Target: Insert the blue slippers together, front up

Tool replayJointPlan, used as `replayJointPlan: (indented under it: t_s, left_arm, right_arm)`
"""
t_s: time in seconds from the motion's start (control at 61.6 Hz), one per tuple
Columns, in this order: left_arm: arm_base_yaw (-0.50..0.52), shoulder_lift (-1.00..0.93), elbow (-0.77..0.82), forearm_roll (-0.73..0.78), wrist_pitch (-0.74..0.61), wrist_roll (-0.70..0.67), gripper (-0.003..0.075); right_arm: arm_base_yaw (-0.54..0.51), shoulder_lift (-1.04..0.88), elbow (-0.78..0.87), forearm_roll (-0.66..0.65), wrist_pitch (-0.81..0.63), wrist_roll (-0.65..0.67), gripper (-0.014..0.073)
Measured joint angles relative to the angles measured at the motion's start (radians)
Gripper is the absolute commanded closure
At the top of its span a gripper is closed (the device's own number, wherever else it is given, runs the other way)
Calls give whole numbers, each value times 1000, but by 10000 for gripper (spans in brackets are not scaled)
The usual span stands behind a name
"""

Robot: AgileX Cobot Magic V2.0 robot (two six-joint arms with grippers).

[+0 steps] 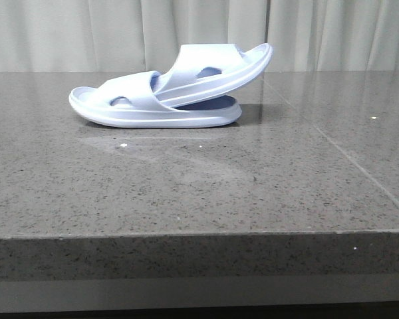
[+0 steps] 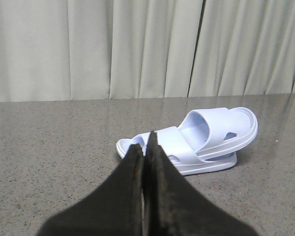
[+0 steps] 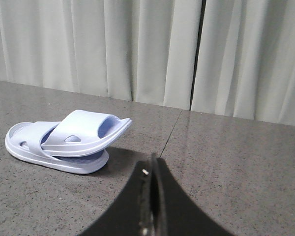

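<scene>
The two pale blue slippers [image 1: 166, 93] lie nested on the dark stone table [image 1: 186, 193], far centre-left. The lower slipper [image 1: 120, 113] lies flat on its sole. The upper slipper [image 1: 219, 66] is pushed under the lower one's strap and tilts up to the right. The pair also shows in the left wrist view [image 2: 196, 140] and in the right wrist view [image 3: 64, 140]. My left gripper [image 2: 144, 142] is shut and empty, short of the pair. My right gripper [image 3: 152, 164] is shut and empty, off to the pair's right. Neither gripper shows in the front view.
Pale curtains [image 1: 199, 33] hang behind the table's far edge. The table's front edge [image 1: 199, 232] runs across the front view. A seam in the stone [image 1: 346, 156] runs diagonally on the right.
</scene>
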Motion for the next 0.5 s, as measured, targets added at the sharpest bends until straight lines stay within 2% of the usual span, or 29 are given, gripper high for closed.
replayJointPlan:
  t_s: [0.503]
  left_arm:
    - [0,0,0,0,-11,0,741]
  right_arm:
    - [0,0,0,2,0,0,701]
